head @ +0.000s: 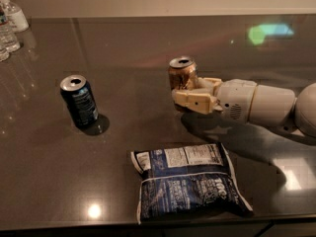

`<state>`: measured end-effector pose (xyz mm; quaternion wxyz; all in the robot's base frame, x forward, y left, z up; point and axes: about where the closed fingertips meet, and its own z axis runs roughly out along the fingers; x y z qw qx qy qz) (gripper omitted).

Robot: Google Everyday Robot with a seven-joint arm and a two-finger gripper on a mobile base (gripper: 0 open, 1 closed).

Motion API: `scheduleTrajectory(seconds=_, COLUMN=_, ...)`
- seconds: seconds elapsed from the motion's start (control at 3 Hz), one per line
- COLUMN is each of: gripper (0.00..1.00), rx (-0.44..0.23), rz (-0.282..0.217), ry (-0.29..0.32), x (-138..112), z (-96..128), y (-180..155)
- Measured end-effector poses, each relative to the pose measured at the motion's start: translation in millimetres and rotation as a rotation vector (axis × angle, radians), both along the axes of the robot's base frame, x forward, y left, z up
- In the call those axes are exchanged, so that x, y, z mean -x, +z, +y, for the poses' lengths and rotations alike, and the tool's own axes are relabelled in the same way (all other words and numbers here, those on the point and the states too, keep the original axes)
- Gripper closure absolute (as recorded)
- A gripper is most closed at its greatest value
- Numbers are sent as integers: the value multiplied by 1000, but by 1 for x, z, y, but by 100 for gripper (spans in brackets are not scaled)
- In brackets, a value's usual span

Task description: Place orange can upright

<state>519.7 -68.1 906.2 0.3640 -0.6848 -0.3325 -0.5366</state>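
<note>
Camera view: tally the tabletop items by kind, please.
Drink cans: 2, the orange can held by the end effector right of centre, the dark blue can at left.
Chip bag: 1.
Clear bottles: at least 2, cropped at top left.
Total: at least 5.

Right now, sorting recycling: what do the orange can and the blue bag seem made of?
The orange can, held in the gripper right of centre: likely aluminium, glossy coppery sides, silver top. The blue bag: probably plastic film, crinkled, slight sheen.
</note>
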Motion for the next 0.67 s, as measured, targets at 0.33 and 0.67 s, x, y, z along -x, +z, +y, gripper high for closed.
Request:
scheduleTrajectory(seconds=0.33, gripper=100, rx=-9, rz=0, ry=5, x=1, z=0, y=-4)
scheduleTrajectory(seconds=0.67, gripper=100, rx=-38, rz=2, ry=19, x=2, z=1, y=-14)
